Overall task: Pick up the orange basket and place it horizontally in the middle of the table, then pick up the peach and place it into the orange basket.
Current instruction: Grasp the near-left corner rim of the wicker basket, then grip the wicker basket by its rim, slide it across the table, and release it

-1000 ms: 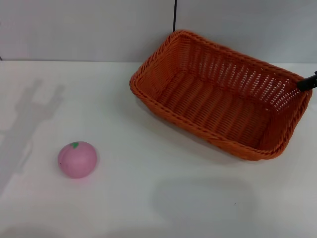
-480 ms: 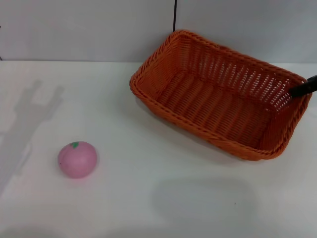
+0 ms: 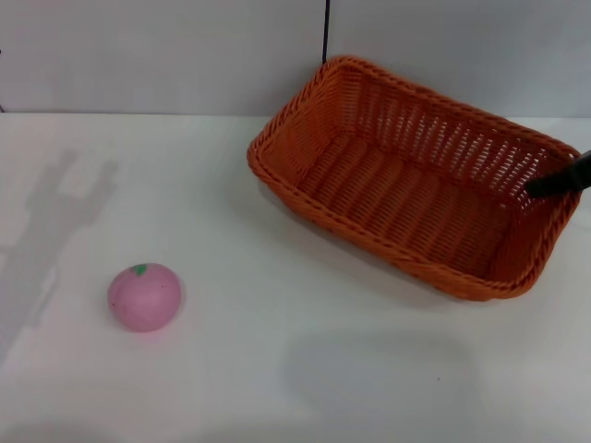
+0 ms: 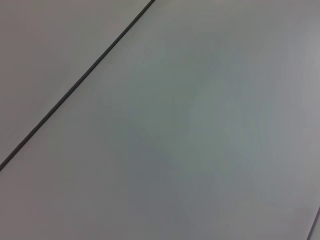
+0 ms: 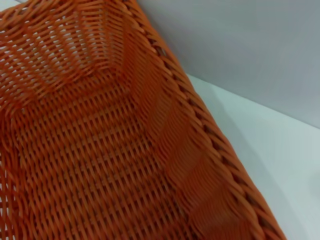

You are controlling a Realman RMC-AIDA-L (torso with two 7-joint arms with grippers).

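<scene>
The orange basket (image 3: 369, 242) stands at an angle on the back right of the white table (image 3: 277, 369), with nothing in it. A dark part of my right gripper (image 3: 557, 178) reaches in from the right edge, over the basket's right end wall. The right wrist view looks down into the basket (image 5: 220, 150) from close by, showing its woven bottom and braided rim. The pink peach (image 3: 144, 296) sits alone on the front left of the table, far from the basket. My left gripper is out of view; its wrist view shows only a grey wall.
A grey wall with a dark vertical seam (image 3: 326, 28) rises right behind the table. The left arm's shadow (image 3: 55, 203) falls on the table's left side. Bare white tabletop lies between the peach and the basket.
My right gripper has pushed further left and down into the basket's right end. The basket has shifted slightly, its left corner moving a little to the right. The peach has stayed put.
</scene>
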